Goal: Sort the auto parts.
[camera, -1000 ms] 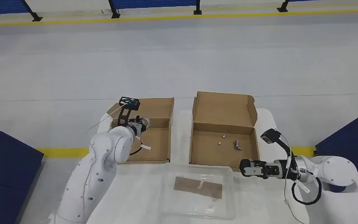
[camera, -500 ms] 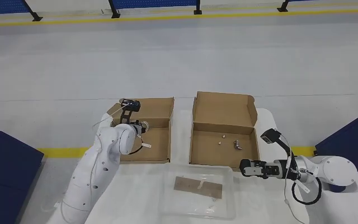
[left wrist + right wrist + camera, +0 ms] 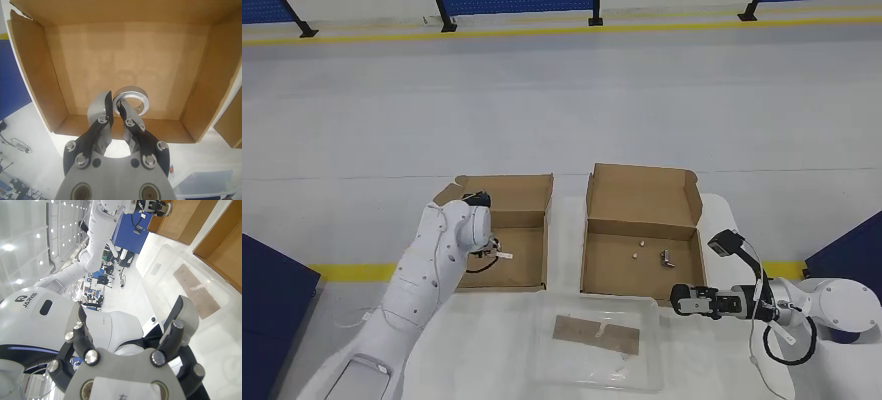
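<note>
Above the left cardboard box (image 3: pixel 132 56), the left tool (image 3: pixel 115 111) pinches the metal ring (image 3: pixel 130 90) by its rim, one finger inside, one outside. Ring judged rigid, smooth, fairly heavy: liable to slip or pivot. The right tool (image 3: pixel 130 306) stands spread beside the clear bin (image 3: pixel 170 256).

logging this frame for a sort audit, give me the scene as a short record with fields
left gripper: jaws shut on the metal ring, one inside it, one outside
ring location: over the floor of the left cardboard box; contact with the floor unclear
right gripper: jaws open, holding nothing, beside the clear bin
right cardboard box: a few small parts on its floor
clear bin contents: a flat brown cardboard piece
</note>
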Controlling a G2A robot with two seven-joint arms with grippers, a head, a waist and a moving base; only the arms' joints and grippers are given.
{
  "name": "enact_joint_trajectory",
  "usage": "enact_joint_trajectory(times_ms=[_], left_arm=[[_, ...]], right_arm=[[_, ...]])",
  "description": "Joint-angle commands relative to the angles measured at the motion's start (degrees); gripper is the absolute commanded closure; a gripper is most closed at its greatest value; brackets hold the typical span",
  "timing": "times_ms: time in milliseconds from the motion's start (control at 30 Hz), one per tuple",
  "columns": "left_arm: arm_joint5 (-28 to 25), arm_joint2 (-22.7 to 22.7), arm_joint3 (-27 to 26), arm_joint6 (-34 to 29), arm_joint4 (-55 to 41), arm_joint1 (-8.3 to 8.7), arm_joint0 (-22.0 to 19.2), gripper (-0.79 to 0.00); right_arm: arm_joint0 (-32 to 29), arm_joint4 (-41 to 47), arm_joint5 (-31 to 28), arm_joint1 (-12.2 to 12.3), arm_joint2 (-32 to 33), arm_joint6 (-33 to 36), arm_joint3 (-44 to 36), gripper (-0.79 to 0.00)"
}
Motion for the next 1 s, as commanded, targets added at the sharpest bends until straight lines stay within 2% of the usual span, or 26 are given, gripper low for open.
enact_joint_trajectory(times_ms=[0, 133, 267, 433, 600, 967], left_arm=[[0.0, 0.0, 0.0, 0.0, 0.0, 0.01, 0.0, 0.0], [-1.1, -0.9, -0.7, 1.2, -1.7, 0.05, 1.1, 0.0], [-0.6, -0.2, 0.9, 1.3, -2.9, -0.76, -0.3, 0.0], [-0.4, 2.4, 6.9, 2.1, -5.7, -2.9, -4.0, 0.0], [0.0, 5.5, 15.1, 3.0, -7.8, -5.51, -7.7, 0.0], [-1.8, 9.2, 29.1, 7.4, -12.1, -10.44, -11.8, 0.0]], right_arm=[[0.0, 0.0, 0.0, 0.0, 0.0, 0.0, 0.0, -0.785], [0.0, 0.0, 0.0, 0.0, 0.0, 0.0, 0.0, -0.785], [0.0, 0.0, 0.0, 0.0, 0.0, 0.0, 0.0, -0.785], [0.0, 0.0, 0.0, 0.0, 0.0, 0.0, 0.0, -0.785], [0.0, 0.0, 0.0, 0.0, 0.0, 0.0, 0.0, -0.785], [0.0, 0.0, 0.0, 0.0, 0.0, 0.0, 0.0, -0.785]])
